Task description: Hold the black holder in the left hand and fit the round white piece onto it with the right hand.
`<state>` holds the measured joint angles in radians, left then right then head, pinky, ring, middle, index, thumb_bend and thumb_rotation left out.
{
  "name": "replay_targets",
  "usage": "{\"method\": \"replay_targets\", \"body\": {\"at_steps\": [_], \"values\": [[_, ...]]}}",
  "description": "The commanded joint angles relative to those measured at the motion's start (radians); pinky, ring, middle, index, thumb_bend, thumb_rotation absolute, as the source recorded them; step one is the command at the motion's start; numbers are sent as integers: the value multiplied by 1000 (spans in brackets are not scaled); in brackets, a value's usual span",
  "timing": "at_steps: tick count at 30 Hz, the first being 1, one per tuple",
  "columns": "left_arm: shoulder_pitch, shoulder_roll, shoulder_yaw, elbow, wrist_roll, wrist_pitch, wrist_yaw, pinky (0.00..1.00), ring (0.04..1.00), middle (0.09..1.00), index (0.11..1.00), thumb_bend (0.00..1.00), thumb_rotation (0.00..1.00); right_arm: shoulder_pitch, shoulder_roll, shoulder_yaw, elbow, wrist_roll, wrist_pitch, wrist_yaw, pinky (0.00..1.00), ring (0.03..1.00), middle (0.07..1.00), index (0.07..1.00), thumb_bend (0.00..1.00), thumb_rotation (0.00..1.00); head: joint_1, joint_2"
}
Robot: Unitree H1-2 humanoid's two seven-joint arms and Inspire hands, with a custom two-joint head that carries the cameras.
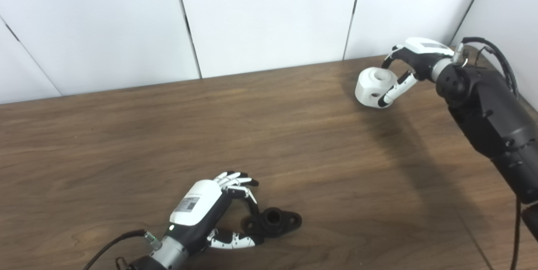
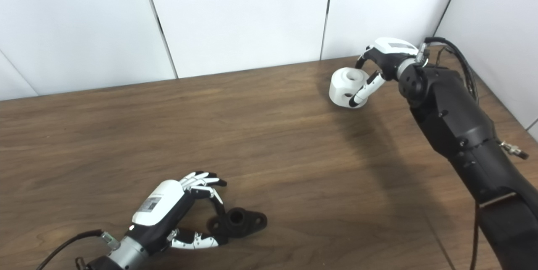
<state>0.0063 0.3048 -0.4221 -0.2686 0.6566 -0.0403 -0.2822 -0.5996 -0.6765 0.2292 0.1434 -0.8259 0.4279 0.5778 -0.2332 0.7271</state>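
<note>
The black holder lies flat on the wooden table near the front, a short tube with a flange ear on each side. My left hand reaches it from the left, with thumb and forefinger pinched on its near-left ear and the other fingers spread above. Far back on the right, the round white piece, a thick cylinder with a hole on top, sits tilted in my right hand. That hand's thumb crosses its front and the fingers curl behind it. Whether the piece touches the table is unclear.
White wall panels close off the table's back edge and right corner. The right forearm reaches over the table's right side, with a cable looped at its wrist. Bare wood separates the two hands.
</note>
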Motion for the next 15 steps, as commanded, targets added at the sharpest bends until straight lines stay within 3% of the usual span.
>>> {"method": "replay_targets", "body": {"at_steps": [1,15], "values": [[25,8,-17,1,-3,30,-55,926,910,831,490,508,59,-58,-17,-2,-17,-9,-9,-32,944,1000,970,775,982,372,1,1],[24,7,-27,-2,9,36,-50,923,907,830,490,509,58,-61,-22,19,-3,-5,-31,-50,942,1000,956,764,965,390,15,4]]}}
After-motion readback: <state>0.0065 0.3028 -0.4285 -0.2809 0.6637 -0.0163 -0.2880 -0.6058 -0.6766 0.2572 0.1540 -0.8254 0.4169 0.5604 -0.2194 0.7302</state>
